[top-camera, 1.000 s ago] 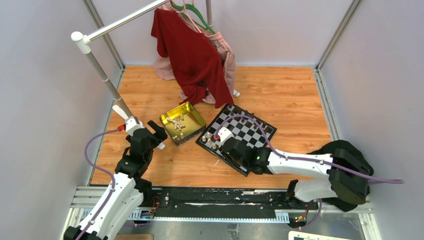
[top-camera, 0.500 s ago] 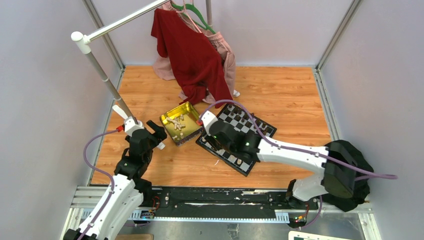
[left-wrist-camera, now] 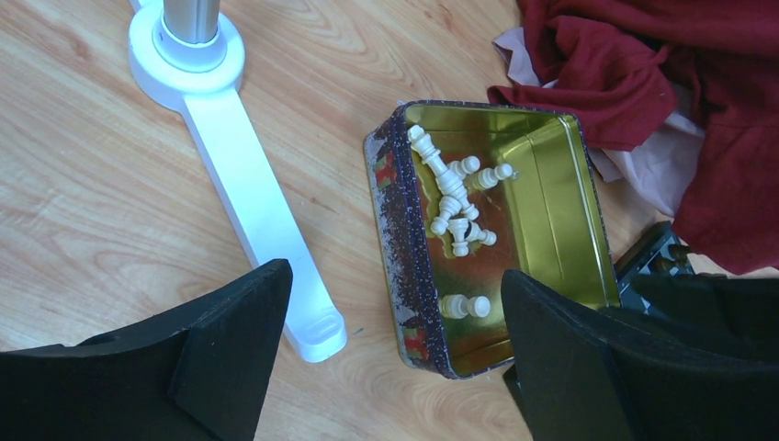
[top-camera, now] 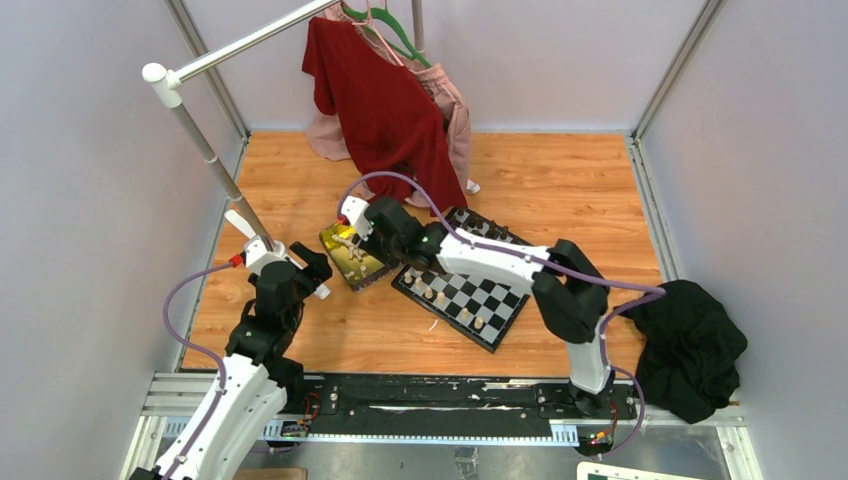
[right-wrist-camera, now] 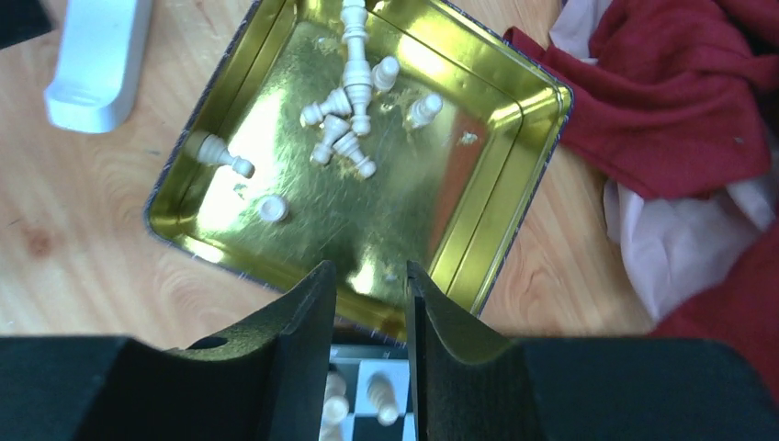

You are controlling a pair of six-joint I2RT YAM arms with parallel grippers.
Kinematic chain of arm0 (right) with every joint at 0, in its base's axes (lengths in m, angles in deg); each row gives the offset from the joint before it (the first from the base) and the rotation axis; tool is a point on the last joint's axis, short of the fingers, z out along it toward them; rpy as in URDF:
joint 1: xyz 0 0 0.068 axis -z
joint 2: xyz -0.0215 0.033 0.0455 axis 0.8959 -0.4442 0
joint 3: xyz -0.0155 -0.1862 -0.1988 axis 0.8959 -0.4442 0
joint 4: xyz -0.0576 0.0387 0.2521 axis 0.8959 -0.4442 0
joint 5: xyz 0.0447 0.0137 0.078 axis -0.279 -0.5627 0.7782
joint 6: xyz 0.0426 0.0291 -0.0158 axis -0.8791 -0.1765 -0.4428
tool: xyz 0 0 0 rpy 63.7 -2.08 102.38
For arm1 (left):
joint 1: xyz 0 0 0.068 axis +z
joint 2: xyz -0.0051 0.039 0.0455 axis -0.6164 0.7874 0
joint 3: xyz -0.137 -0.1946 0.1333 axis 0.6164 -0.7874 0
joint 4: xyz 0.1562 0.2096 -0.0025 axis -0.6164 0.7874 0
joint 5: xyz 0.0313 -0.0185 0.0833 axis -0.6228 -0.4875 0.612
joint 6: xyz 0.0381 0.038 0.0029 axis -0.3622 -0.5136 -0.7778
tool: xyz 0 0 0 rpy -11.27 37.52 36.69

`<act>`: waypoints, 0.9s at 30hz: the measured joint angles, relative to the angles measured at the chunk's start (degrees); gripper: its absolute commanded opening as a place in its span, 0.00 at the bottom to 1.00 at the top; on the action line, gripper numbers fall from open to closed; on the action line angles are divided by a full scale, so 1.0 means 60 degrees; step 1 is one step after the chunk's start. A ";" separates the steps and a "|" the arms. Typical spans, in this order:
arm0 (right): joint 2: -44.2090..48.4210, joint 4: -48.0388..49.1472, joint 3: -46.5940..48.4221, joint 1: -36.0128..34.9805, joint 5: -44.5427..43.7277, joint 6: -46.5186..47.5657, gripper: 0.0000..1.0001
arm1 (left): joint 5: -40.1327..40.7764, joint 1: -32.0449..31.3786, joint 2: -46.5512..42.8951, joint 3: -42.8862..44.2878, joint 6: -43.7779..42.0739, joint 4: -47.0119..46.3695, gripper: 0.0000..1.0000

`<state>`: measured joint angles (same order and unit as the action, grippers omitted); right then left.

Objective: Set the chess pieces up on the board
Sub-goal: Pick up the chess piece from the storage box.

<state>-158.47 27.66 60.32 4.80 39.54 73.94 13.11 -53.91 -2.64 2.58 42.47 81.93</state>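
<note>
The right gripper (right-wrist-camera: 367, 272) has left the board (top-camera: 487, 297) and now hangs over the tin (right-wrist-camera: 478, 193), its arm stretched far left. The black cloth (top-camera: 690, 345) now lies uncovered.

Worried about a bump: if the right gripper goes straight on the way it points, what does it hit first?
Most likely the gold tin, at its near wall or bare floor, short of the loose chess pieces. The right gripper points down into it, though depth is unclear.
</note>
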 measured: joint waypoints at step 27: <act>-0.3464 -0.0036 0.2794 0.1020 0.3450 0.1865 0.26 | -0.0076 0.0000 0.0244 0.0000 0.0277 -0.0255 0.89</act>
<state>-179.26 27.44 77.08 10.92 60.24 85.13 12.65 -53.91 -1.17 2.58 44.13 80.40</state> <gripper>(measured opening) 0.271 0.896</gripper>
